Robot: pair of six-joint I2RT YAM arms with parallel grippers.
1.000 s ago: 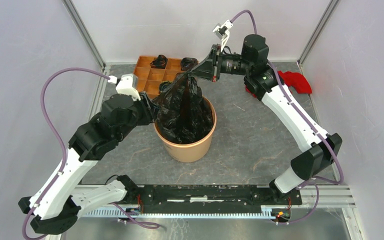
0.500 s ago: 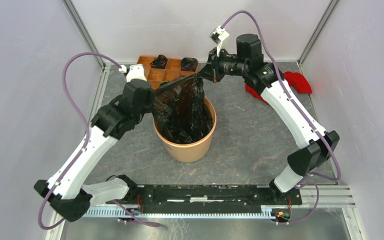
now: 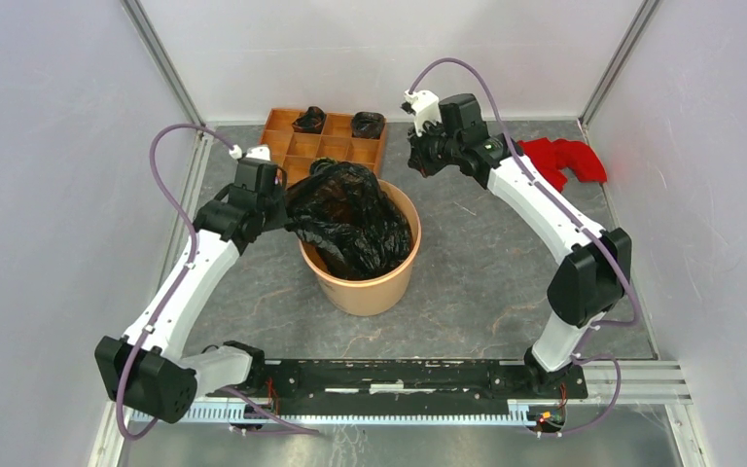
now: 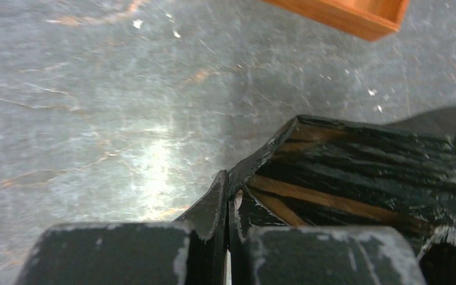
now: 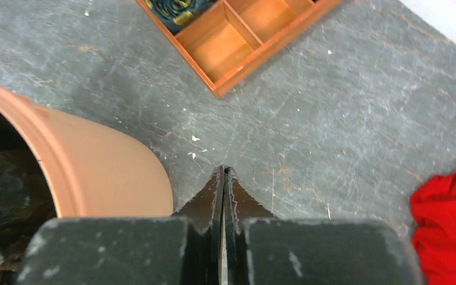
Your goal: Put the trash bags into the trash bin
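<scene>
1. Only the top view shows the black bag (image 3: 348, 209) whole. It is bunched in the bucket (image 3: 365, 292) and bulges over the far-left rim.
2. In the left wrist view, the left tool (image 4: 226, 184) is seen clamped on the bag's edge, above the counter (image 4: 95, 107).
3. In the right wrist view, the right tool (image 5: 222, 175) is pressed together and empty, beside the bucket. The tray (image 5: 237, 41) and red cloth (image 5: 451, 219) are cut off.
4. The bucket's inside is mostly hidden by the bag.
5. Both arms are stretched forward. The left is bent toward the bucket, and the right is held past its far-right side.
</scene>
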